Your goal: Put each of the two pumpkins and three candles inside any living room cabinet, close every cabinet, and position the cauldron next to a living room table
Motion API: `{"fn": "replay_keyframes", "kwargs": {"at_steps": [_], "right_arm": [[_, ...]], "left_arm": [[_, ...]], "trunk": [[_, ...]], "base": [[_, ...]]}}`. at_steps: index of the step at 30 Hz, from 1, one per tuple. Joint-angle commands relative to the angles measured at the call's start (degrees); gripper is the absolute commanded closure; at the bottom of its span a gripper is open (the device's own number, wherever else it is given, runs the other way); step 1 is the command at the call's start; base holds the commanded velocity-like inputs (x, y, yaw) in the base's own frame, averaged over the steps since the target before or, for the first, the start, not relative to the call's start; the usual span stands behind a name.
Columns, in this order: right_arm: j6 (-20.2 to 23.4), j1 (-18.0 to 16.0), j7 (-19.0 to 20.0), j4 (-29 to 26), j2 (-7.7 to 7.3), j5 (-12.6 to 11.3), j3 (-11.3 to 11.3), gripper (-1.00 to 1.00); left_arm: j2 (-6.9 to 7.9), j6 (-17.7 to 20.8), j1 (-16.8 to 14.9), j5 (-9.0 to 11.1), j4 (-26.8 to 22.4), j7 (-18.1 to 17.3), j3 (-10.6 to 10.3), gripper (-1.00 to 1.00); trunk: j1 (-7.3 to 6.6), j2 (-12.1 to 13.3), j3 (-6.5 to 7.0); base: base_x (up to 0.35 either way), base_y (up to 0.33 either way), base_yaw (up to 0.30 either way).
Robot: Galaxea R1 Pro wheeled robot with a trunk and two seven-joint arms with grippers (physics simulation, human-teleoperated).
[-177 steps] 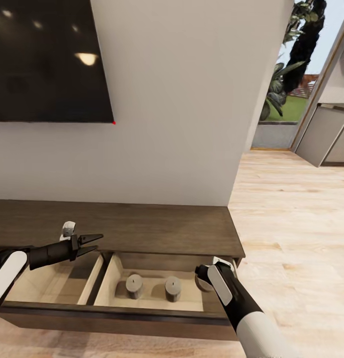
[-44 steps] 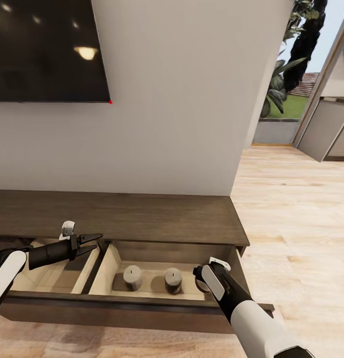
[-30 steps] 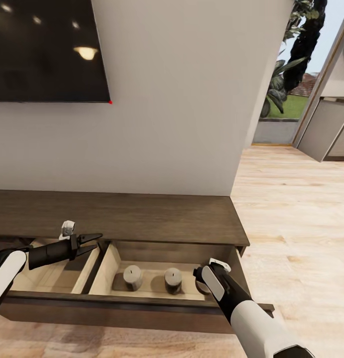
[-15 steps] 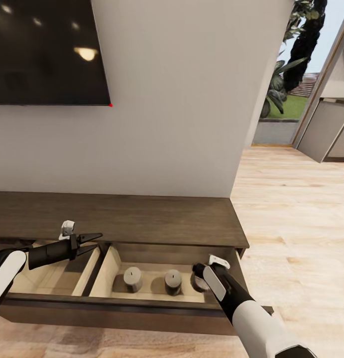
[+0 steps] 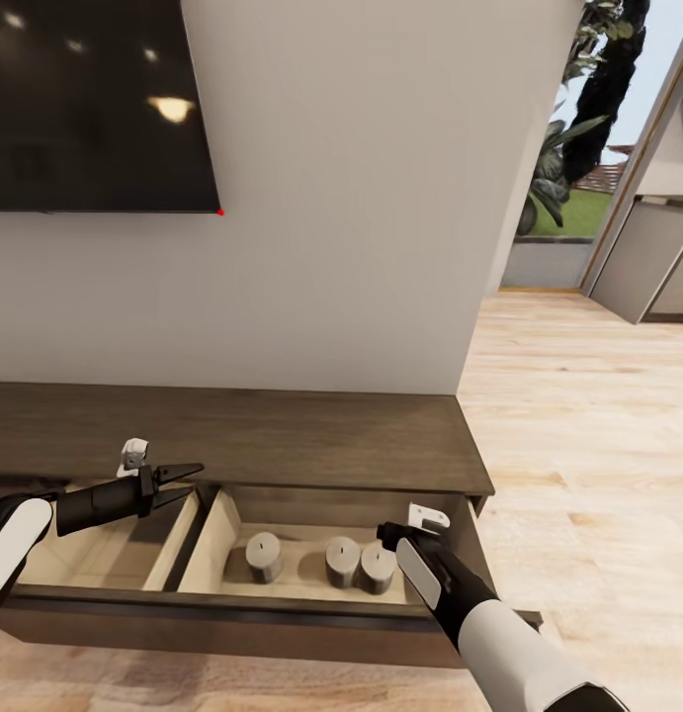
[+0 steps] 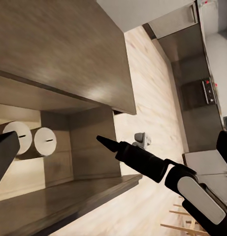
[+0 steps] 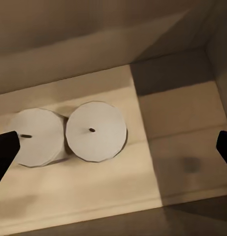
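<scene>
The long dark-brown cabinet (image 5: 282, 435) has its drawer pulled out. Three grey candles stand upright in the drawer's right pale compartment: one (image 5: 264, 556) to the left, and two (image 5: 342, 561) (image 5: 378, 568) side by side, touching. My right gripper (image 5: 388, 536) hovers just above that pair, open. The right wrist view looks down on both candles (image 7: 96, 131) (image 7: 37, 136), with the fingertips (image 7: 5, 150) spread wide on either side. My left gripper (image 5: 188, 480) is open with nothing in it, above the divider between the compartments. The pumpkins, the cauldron and the table are out of view.
A dark TV (image 5: 94, 99) hangs on the beige wall above the cabinet. The drawer's front panel (image 5: 232, 618) juts toward me over the plank floor (image 5: 578, 445). At the far right are a glass door with plants (image 5: 568, 148) and grey kitchen cabinets (image 5: 647, 257).
My right gripper has let go of the third candle. That candle now stands beside the middle one. The left arm has not moved.
</scene>
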Motion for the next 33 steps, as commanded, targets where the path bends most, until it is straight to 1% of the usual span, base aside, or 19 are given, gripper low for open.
{"fn": "replay_keyframes", "kwargs": {"at_steps": [1, 6, 11, 14, 15, 16, 17, 18, 20, 23, 29, 33], "right_arm": [[0.00, 0.00, -0.01, 0.00, 0.01, -0.01, -0.01, -1.00], [0.81, -0.08, -0.01, -0.09, -0.03, -0.25, -0.09, -1.00], [5.34, -0.58, -0.10, -0.70, -0.03, -0.58, -0.14, -1.00], [9.06, -0.87, -0.12, -0.87, -0.03, -0.77, -0.28, -1.00], [11.77, -0.96, -0.08, -1.17, -0.01, -1.14, -0.86, -1.00], [14.08, -0.94, -0.04, -2.49, 0.00, -1.71, -2.10, -1.00], [14.69, -0.86, -0.03, -3.20, 0.00, -1.90, -2.63, -1.00], [16.16, -0.60, 0.17, -5.71, -0.06, -2.33, -4.16, -1.00], [17.64, -0.25, 1.11, -8.91, -0.11, -2.61, -5.34, -1.00], [18.54, 0.24, 2.62, -10.89, -0.19, -2.78, -6.08, -1.00], [18.71, 0.35, 3.00, -11.15, -0.19, -2.83, -6.19, -1.00], [18.72, 0.35, 3.03, -11.15, -0.18, -2.84, -6.23, -1.00]], "left_arm": [[0.00, -0.01, 0.00, -0.03, 0.00, 0.00, 0.00, -1.00], [-0.07, -0.01, 0.00, -0.12, 0.00, 0.00, -0.15, -1.00], [-0.09, 0.06, 0.00, -0.71, 0.01, 0.14, -0.32, -1.00], [-0.09, 0.07, 0.00, -0.77, 0.00, 0.20, -0.34, -1.00], [-0.09, 0.08, 0.00, -0.79, 0.00, 0.20, -0.35, -1.00], [-0.10, 0.08, 0.00, -0.78, 0.00, 0.20, -0.35, -1.00], [-0.12, 0.08, 0.00, -0.79, 0.00, 0.20, -0.35, -1.00], [-0.15, 0.08, 0.00, -0.79, 0.00, 0.23, -0.35, -1.00], [-0.15, 0.08, 0.00, -0.81, 0.00, 0.22, -0.35, -1.00], [-0.17, 0.08, 0.00, -0.82, 0.00, 0.25, -0.35, -1.00], [-0.18, 0.08, 0.00, -0.82, 0.00, 0.26, -0.35, -1.00], [-0.18, 0.08, 0.00, -0.82, -0.01, 0.26, -0.42, -1.00]], "trunk": [[-0.22, 0.42, 0.18], [-1.32, 2.42, 1.08], [-2.42, 4.43, 1.98], [-3.08, 5.63, 2.52], [-3.30, 6.03, 2.70], [-3.52, 6.43, 2.88], [-3.74, 6.83, 3.06], [-3.96, 7.23, 3.24], [-4.40, 8.04, 3.59], [-5.06, 9.24, 4.13], [-6.37, 11.65, 5.21], [-7.25, 13.25, 5.93]], "base": [[0.000, 0.000, 0.000], [0.000, 0.000, 0.000], [0.000, 0.000, 0.000], [0.000, 0.000, 0.000], [-0.057, 0.000, 0.000], [-0.181, 0.000, 0.000], [-0.206, 0.000, 0.000], [-0.161, 0.000, 0.000], [-0.084, 0.000, 0.000], [-0.025, 0.000, 0.000], [-0.006, 0.000, 0.000], [-0.177, 0.049, 0.000]]}}
